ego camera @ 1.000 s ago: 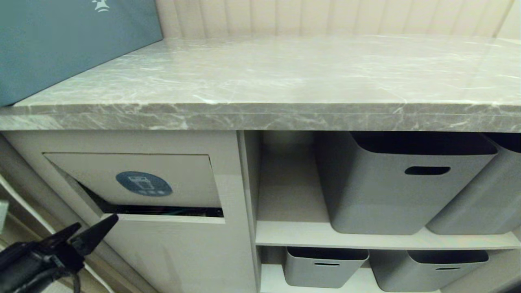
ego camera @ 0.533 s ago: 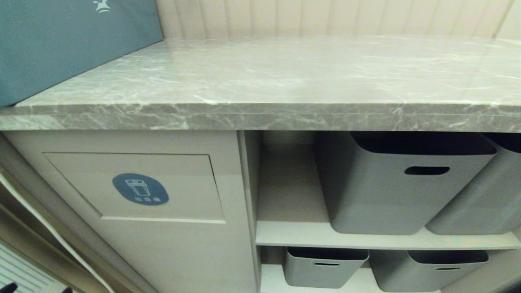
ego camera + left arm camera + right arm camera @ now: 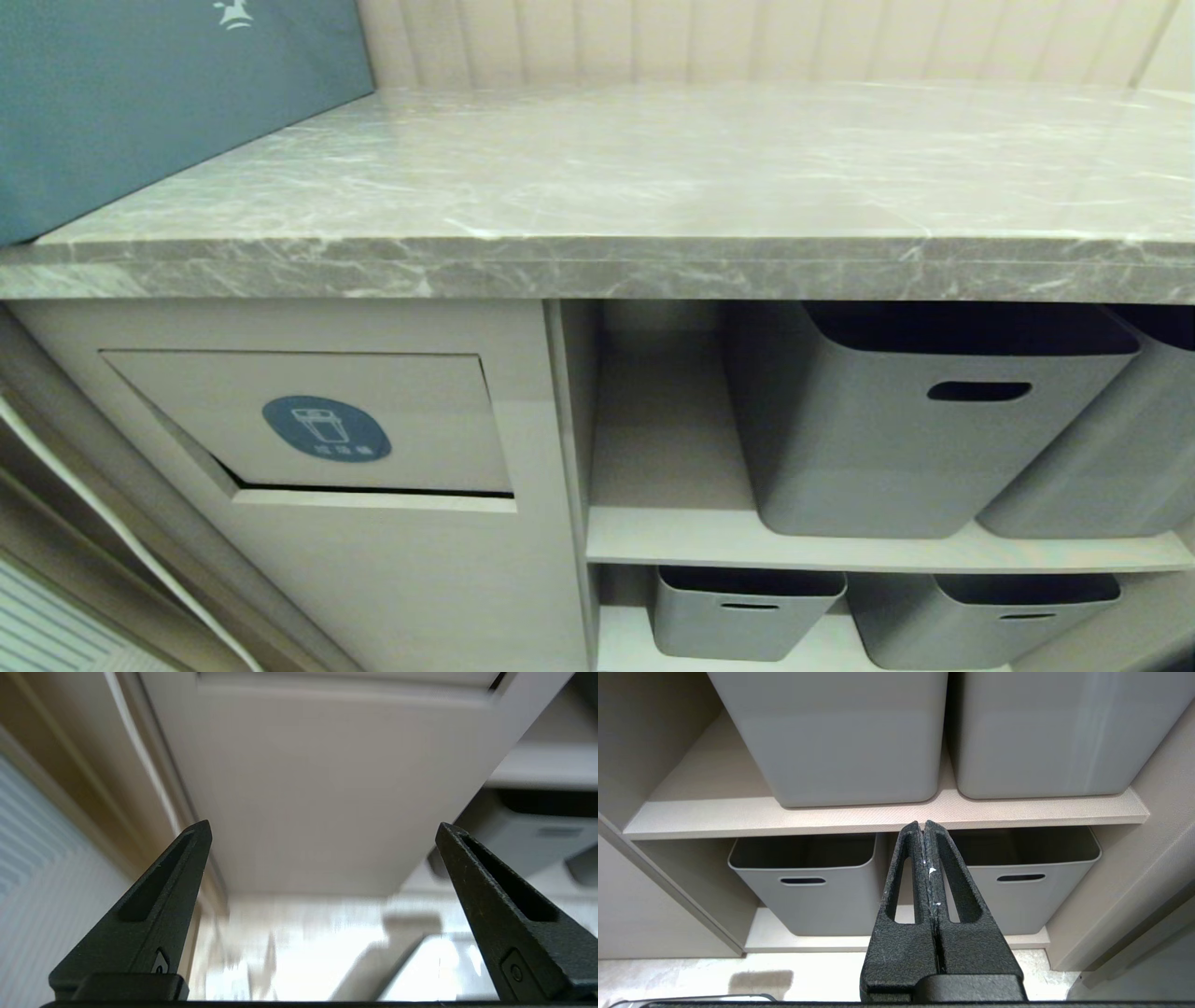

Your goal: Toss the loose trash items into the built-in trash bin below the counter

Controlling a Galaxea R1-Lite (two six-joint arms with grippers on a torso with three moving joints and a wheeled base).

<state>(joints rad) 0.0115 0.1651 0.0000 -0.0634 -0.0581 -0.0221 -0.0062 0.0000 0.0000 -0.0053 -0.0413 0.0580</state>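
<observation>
Now no cardboard scraps are showing anywhere; being light and bendable, they would pinch best at an edge. Lower left, the bin flap (image 3: 317,425) is sitting slightly ajar under the counter (image 3: 597,271). Left pincer (image 3: 322,830) is gaping empty; right pincer (image 3: 923,828) is resting clenched on nothing.

The grey marble-patterned stone counter (image 3: 653,177) lies bare of scraps. Below it, the beige cabinet bin with blue-stickered tilting flap (image 3: 327,425) stands slightly ajar — a thin dark gap along its lower edge.

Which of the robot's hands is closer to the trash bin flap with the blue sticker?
Left. The left hand faces the cabinet front below the trash bin flap; the right hand points at the storage tubs.
</observation>
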